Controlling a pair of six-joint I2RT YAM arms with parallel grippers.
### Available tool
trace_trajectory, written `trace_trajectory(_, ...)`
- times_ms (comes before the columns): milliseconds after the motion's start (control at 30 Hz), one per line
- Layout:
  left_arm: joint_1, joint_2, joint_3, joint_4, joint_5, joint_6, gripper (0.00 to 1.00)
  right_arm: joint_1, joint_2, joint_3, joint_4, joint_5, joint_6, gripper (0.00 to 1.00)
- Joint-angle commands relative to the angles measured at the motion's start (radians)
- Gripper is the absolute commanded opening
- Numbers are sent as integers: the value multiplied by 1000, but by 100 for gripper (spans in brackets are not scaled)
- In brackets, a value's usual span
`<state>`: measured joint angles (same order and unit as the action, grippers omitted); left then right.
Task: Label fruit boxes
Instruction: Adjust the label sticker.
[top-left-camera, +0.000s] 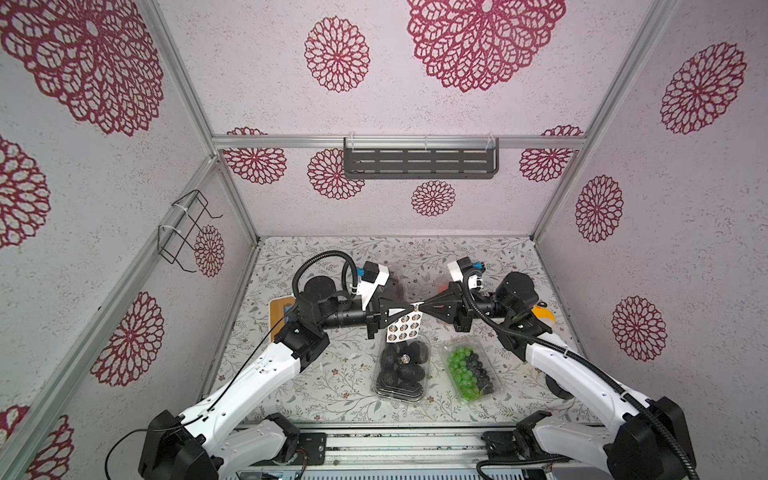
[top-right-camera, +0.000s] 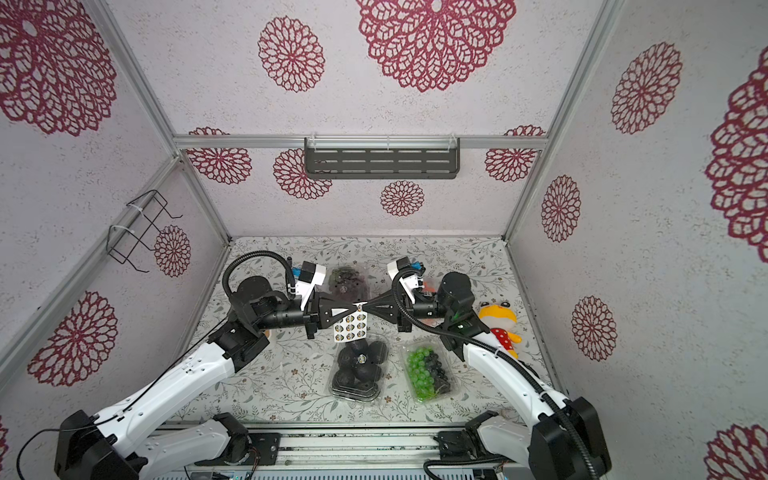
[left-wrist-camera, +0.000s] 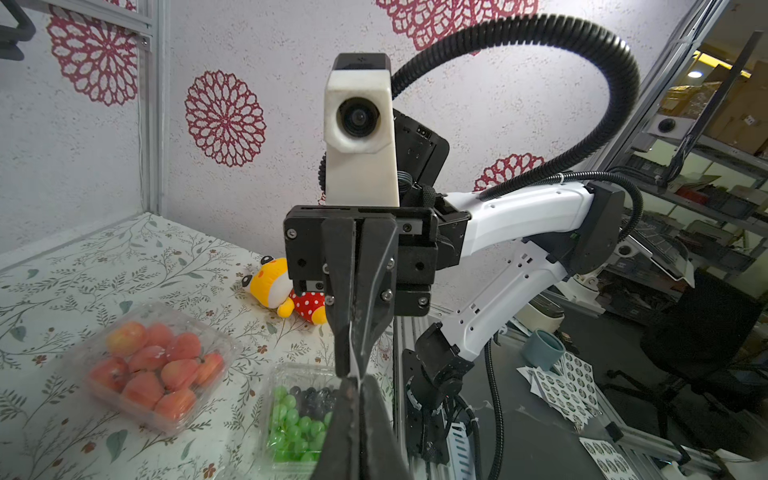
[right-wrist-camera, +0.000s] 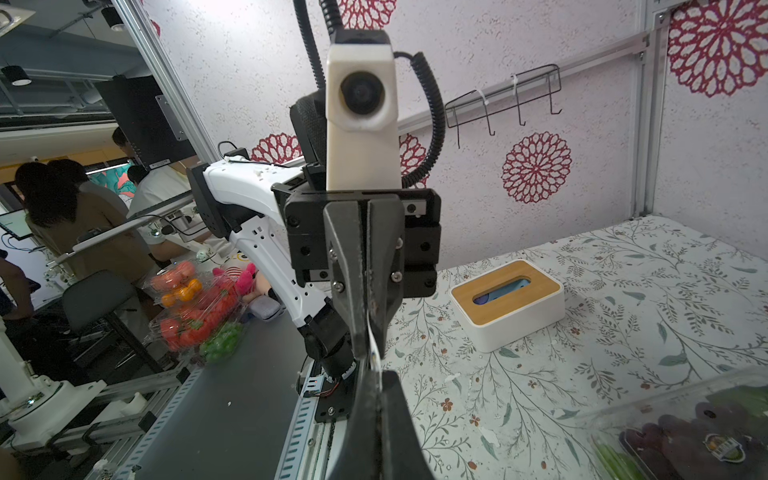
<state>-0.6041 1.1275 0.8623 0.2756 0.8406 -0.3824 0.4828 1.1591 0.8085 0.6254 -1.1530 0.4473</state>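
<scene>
Two black grippers meet tip to tip: your left gripper and right gripper are both clamped narrow on the top corner of the white sheet of round stickers. The sheet hangs over the far end of the clear plastic clamshell box of black round fruits. Just beside that box, on the right gripper's side, lies the clear clamshell of green-and-black grapes; beyond that box, past the grippers, sit the clamshell of dark purple grapes and, further toward the right gripper's side, the clamshell of orange-red fruits.
</scene>
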Motion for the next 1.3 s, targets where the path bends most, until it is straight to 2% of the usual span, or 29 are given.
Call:
trace_trajectory(0, 1, -6, -13, 19, 25, 5, 0, -2, -10, 22, 31, 0, -24, 0)
trace_trajectory(200, 3, -5, -15, 62, 65, -26, 0, -2, -7, 20, 32, 5, -28, 0)
trace_trajectory(367, 1, 34, 2, 75, 95, -41, 0, 0, 4, 5, 128, -40, 37, 0)
trace_trajectory(500, 2, 48, -8, 136, 118, -69, 0, 1, 1, 8, 94, -30, 6, 0)
trace_trajectory(900, 1, 72, -2, 189, 135, -96, 0, 19, 9, 4, 113, -50, 13, 0)
trace_trajectory(1267, 11, 75, -2, 179, 103, -82, 0, 35, -2, -3, 128, -71, 19, 0)
